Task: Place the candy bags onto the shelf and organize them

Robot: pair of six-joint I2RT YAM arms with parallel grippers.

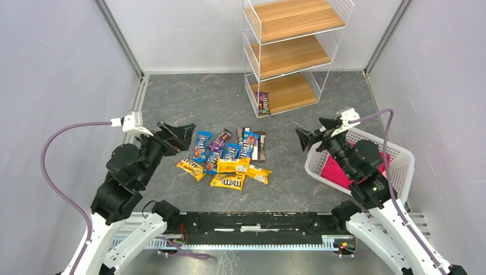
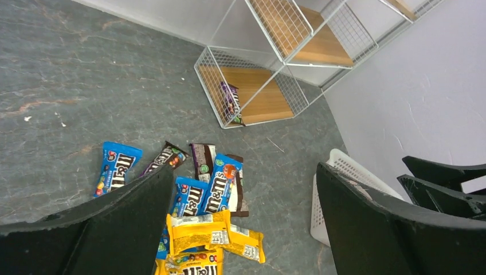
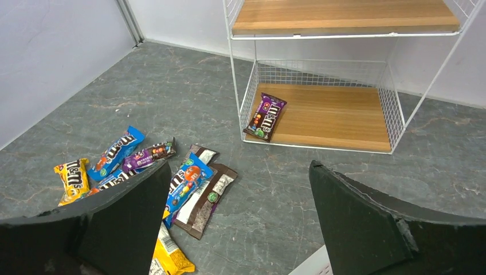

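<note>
One purple candy bag (image 1: 263, 103) sits on the bottom tier of the white wire shelf with wooden tiers (image 1: 298, 57); loose pile of glossy candy bags (image 1: 233, 165) at frame centre.
Pile: four yellow, four blue; overlaps blur the rest. Left gripper (image 1: 186, 139) and right gripper (image 1: 309, 133) spread wide, empty.

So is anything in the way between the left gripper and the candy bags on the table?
Nothing visible. The left gripper is open at the left edge of the candy bags, and only bare table shows between them.

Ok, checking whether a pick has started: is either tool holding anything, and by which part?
Nothing is held: the left tool and the right tool are both open and empty; the candy bags lie untouched.
</note>
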